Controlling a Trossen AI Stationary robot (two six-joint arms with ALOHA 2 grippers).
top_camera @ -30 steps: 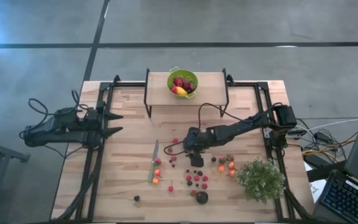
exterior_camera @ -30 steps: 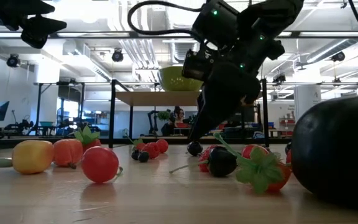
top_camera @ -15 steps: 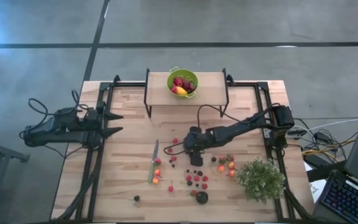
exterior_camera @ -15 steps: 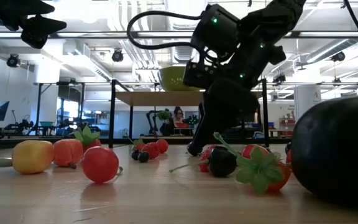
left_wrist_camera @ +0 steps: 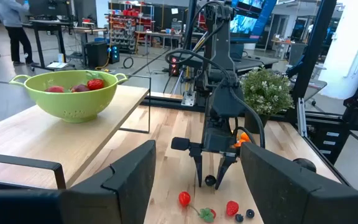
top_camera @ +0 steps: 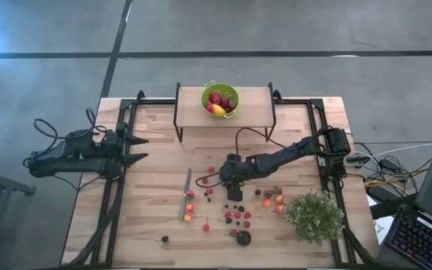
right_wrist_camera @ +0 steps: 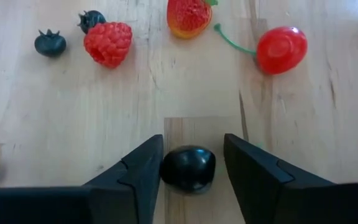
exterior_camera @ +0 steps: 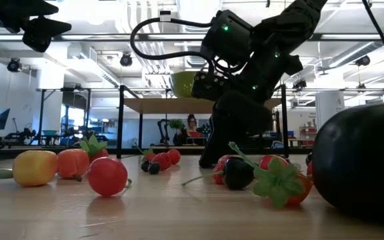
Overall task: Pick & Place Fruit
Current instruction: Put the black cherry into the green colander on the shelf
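Right gripper [right_wrist_camera: 188,163] astride dark berry [right_wrist_camera: 188,168]

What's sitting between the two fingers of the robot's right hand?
A small dark fruit lies on the wood between the right hand's open fingers; the right wrist view shows it best.

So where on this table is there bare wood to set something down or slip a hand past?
Bare wood lies between the left gripper and the knife, and behind the right gripper toward the shelf holding the green colander. It is crowded from the knife across the scattered fruit to the plant.
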